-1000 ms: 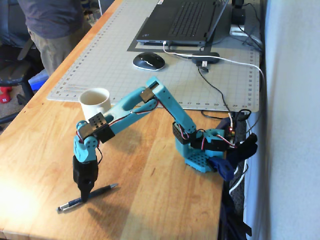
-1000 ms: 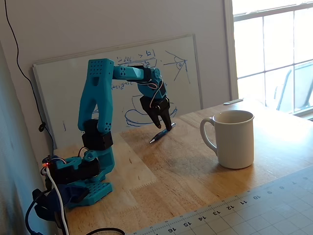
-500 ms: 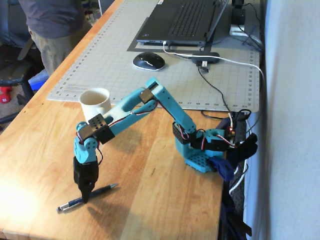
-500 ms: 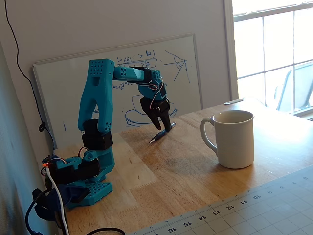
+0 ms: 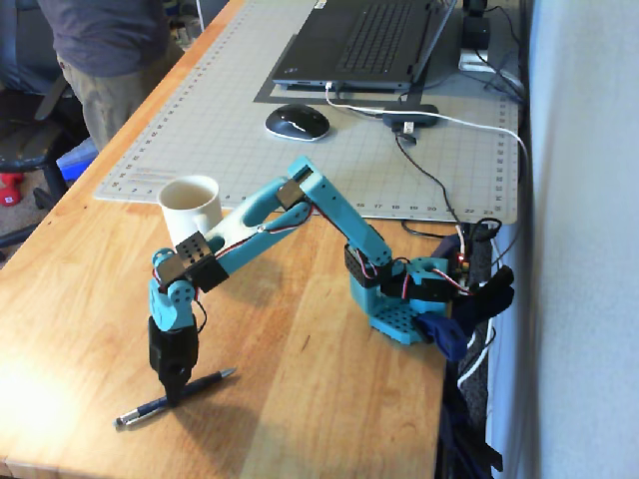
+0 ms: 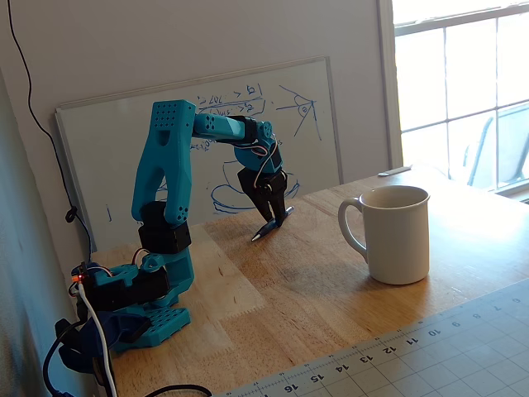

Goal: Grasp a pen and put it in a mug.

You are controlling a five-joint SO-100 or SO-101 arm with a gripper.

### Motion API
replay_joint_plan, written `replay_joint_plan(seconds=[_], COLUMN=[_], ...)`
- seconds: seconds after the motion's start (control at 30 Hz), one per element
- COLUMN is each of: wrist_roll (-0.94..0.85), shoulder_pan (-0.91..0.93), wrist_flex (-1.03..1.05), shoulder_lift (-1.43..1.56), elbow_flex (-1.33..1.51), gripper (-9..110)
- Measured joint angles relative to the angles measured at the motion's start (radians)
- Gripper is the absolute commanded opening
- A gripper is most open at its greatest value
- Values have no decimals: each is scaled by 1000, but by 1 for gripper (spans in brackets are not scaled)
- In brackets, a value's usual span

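Note:
A slim dark pen (image 5: pixel 207 379) lies on the wooden table near its front edge, silvery tip toward the right in a fixed view. My gripper (image 5: pixel 176 391) points straight down onto the pen's middle, its black fingers drawn together around it. From the other side, the pen (image 6: pixel 259 234) still slants against the tabletop, held at the gripper (image 6: pixel 270 220). The cream-white mug (image 5: pixel 192 205) stands upright and apart from the gripper, partly behind my forearm; its handle faces the arm in a fixed view at the mug (image 6: pixel 397 236).
A grey cutting mat (image 5: pixel 200 120) carries a laptop (image 5: pixel 369 40) and a mouse (image 5: pixel 297 122). A person (image 5: pixel 100 50) stands at the table's far left corner. A whiteboard (image 6: pixel 207 149) leans on the wall behind the arm. Cables hang by the arm base (image 5: pixel 399 304).
The gripper's fingers, spread on either side of the pen a second ago, have closed onto it. The wrist sank slightly. The pen stays in the same spot on the table.

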Motion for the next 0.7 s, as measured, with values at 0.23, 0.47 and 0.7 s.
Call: replay_joint_plan(seconds=[0.23,0.47,0.7], wrist_roll=[0,0,0], shoulder_pan=[0,6,40], wrist_flex=[0,0,0], shoulder_lift=[0,0,-2], elbow_flex=[0,0,0], gripper=[2,0,0])
